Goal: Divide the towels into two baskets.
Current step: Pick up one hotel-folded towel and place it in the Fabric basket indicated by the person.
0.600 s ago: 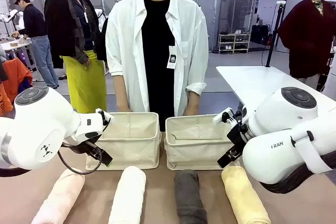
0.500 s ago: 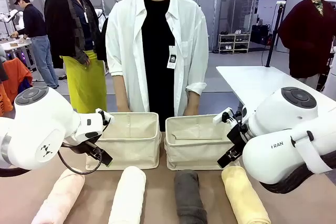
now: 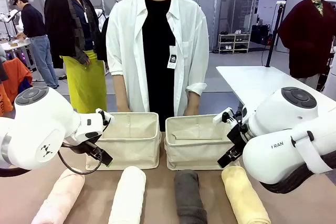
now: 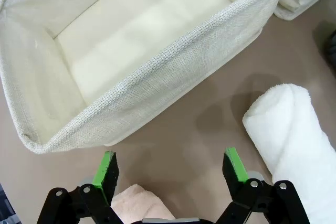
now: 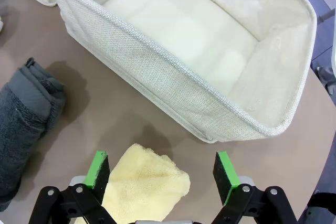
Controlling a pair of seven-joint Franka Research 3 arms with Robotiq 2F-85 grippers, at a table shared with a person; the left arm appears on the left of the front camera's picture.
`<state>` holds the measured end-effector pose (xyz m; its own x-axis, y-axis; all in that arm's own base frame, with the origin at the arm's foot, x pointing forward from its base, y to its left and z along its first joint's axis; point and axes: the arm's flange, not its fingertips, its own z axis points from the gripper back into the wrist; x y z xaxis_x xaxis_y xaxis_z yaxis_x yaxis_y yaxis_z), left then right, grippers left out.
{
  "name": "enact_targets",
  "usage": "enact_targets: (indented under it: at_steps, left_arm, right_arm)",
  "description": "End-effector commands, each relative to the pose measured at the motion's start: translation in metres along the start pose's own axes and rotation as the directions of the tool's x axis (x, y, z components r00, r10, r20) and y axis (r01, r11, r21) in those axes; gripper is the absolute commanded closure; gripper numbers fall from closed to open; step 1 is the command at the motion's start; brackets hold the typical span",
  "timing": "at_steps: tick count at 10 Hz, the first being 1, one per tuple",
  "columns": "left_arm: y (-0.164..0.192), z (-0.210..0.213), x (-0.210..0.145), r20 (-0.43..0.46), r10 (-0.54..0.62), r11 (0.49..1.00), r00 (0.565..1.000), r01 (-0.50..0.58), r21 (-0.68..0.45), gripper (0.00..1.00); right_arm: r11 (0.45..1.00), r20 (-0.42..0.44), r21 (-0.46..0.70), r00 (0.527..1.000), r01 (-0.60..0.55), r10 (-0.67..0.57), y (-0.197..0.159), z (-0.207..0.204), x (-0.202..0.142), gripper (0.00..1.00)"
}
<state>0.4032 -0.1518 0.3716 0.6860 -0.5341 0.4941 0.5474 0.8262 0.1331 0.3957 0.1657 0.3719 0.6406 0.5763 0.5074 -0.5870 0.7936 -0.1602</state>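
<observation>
— What is the left gripper doing?
— It is hanging low over the table, its jaws standing wide apart and gripping nothing. In its wrist view the peach-pink towel is lying at six o'clock under the fingers. The white towel is lying at four o'clock, and the left basket is sitting at twelve o'clock.
— And the right gripper?
— It is gaping just as wide, holding nothing. The pale yellow towel is lying at six o'clock between its fingers, the dark grey towel at nine o'clock, and the right basket at twelve o'clock.
— How is the table looking from the front?
— The four rolled towels are lying in a row at six o'clock of the two baskets, which are standing side by side. A person is standing at twelve o'clock behind them.
</observation>
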Motion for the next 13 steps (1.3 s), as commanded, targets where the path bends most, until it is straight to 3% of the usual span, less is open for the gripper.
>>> enact_targets:
  at_steps: [1, 4, 8, 9, 11, 13]
  left_arm:
    - [0.000, 0.000, 0.000, 0.000, 0.001, 1.000, 1.000, -0.001, 0.000, 0.00]
    - [0.000, 0.000, 0.000, 0.000, 0.000, 1.000, 1.000, 0.000, 0.000, 0.00]
    - [0.033, 0.036, 0.009, -0.119, 0.087, 0.975, 0.989, -0.109, -0.192, 0.00]
    - [0.049, 0.048, 0.008, -0.158, 0.113, 0.930, 0.981, -0.161, -0.331, 0.00]
    - [0.087, 0.067, -0.004, -0.162, 0.168, 0.755, 0.972, -0.232, -0.614, 0.00]
    - [0.122, 0.076, -0.031, -0.121, 0.274, 0.551, 0.954, -0.259, -0.793, 0.00]
  right_arm:
    - [1.000, 0.000, 0.001, 1.000, 0.001, -0.001, 0.000, 0.000, 0.000, 0.00]
    - [0.999, 0.006, 0.035, 1.000, 0.019, -0.019, -0.007, 0.015, 0.007, 0.00]
    - [0.963, -0.021, 0.226, 0.989, 0.145, -0.144, -0.041, 0.049, 0.019, 0.00]
    - [0.921, -0.040, 0.335, 0.980, 0.198, -0.197, -0.056, 0.059, 0.015, 0.00]
    - [0.801, -0.052, 0.518, 0.945, 0.301, -0.322, -0.085, 0.075, -0.003, 0.00]
    - [0.591, -0.071, 0.711, 0.874, 0.382, -0.480, -0.119, 0.083, -0.038, 0.00]
